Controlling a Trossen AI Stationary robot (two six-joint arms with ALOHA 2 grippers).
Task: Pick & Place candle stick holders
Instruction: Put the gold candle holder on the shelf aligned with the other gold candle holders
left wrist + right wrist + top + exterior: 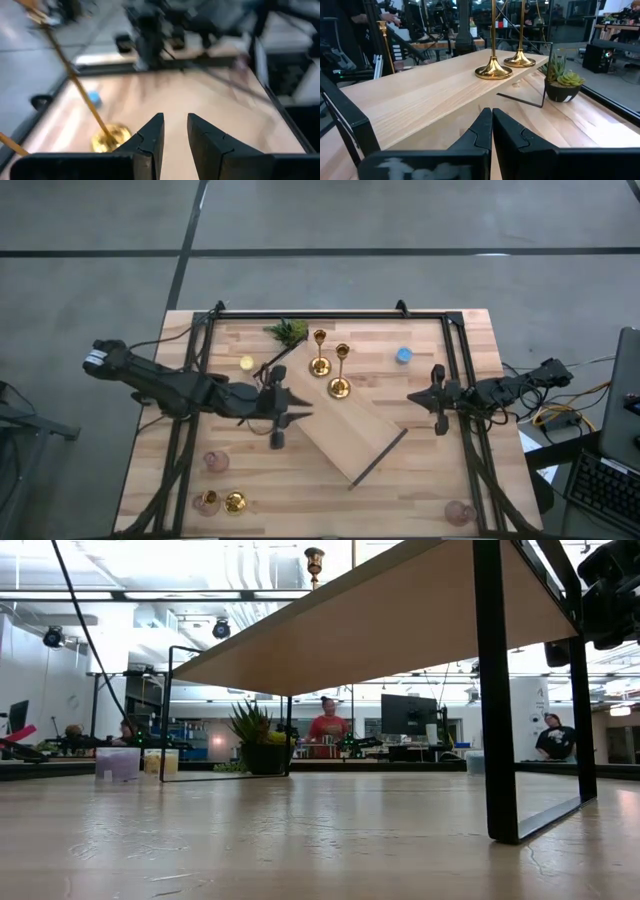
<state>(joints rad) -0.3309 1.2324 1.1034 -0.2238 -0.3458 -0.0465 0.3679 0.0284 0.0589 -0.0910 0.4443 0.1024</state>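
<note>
Pale wooden worktop fills an open lab, with people at desks far behind. A raised wooden shelf on a black frame lies slantwise at its middle, evidently the display spot: two gold candlesticks stand at its far end. Still waiting along the near edge are a gold candlestick beside a pinkish glass cup, another cup just above them, and a third cup at the near right corner. The left tool hovers beside the shelf's left end, its fingers slightly parted and holding nothing, probably between deliveries. The right tool waits at the right edge, pressed together and empty.
</note>
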